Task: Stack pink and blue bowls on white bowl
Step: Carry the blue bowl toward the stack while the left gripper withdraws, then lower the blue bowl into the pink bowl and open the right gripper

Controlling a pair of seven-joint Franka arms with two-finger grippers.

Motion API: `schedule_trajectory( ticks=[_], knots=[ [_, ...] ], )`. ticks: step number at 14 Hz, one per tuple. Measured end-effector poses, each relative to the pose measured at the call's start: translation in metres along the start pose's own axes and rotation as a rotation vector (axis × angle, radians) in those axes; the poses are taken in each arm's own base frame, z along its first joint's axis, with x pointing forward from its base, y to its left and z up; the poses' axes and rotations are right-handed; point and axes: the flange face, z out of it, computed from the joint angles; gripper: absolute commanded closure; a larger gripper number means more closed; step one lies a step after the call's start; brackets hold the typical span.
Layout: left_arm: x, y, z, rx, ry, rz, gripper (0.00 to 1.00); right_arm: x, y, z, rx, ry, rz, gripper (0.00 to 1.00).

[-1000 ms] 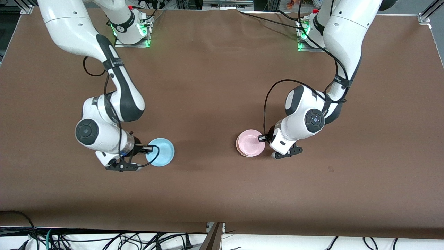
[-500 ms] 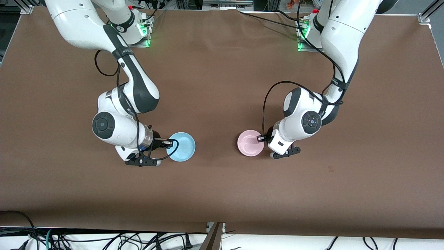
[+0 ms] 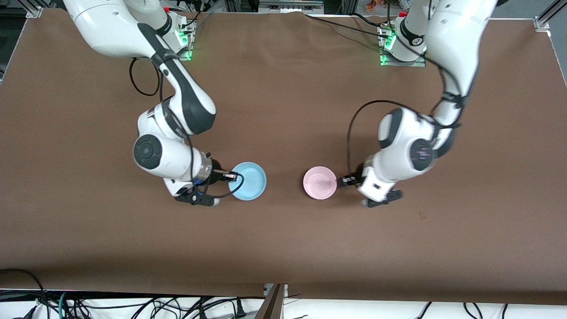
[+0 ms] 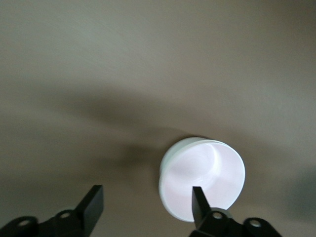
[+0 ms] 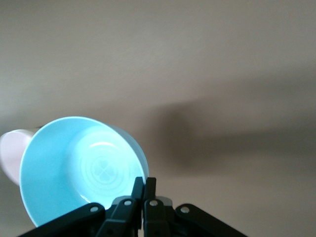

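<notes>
While the right claw (image 3: 231, 176) pinches the rim of the tilted blue bowl (image 3: 248, 180) above the counter (image 3: 283, 110), the left claw (image 3: 344, 180), jaws spread, sits beside the upright pink bowl (image 3: 320, 183)

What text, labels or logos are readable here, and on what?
None legible.
Right arm's forearm: small dark lettering, too small to read.
Blue bowl, held by the right gripper: a faint clover-like emblem in its base, no words.
Pink bowl: no marking visible.
</notes>
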Motion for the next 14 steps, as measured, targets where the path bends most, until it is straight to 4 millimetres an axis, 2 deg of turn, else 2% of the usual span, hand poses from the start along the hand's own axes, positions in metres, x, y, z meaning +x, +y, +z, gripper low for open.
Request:
schedule_trajectory(
  ticks=[1,3,5,7,9,11,14],
  knots=[
    [0.008,-0.025,-0.039,0.057,0.002,0.0,0.0,-0.009,-0.014,0.0,0.01,0.0,0.021,1.0],
    [0.007,-0.069,-0.115,0.177,0.014,0.054,0.0,-0.027,-0.042,0.006,0.033,0.019,0.068,1.0],
    [-0.005,-0.09,-0.174,0.217,0.022,0.09,0.0,-0.045,-0.074,0.02,0.09,0.064,0.142,1.0],
    [-0.01,-0.109,-0.221,0.23,0.008,0.115,0.0,-0.068,-0.104,0.046,0.13,0.081,0.203,1.0],
    [-0.008,-0.135,-0.256,0.237,-0.018,0.148,0.0,-0.09,-0.13,0.076,0.113,0.1,0.231,1.0],
    [-0.008,-0.161,-0.28,0.242,-0.041,0.152,0.0,-0.106,-0.153,0.103,0.09,0.147,0.233,1.0],
    [-0.006,-0.193,-0.295,0.236,-0.064,0.194,0.0,-0.112,-0.169,0.128,0.077,0.188,0.207,1.0]
  ],
)
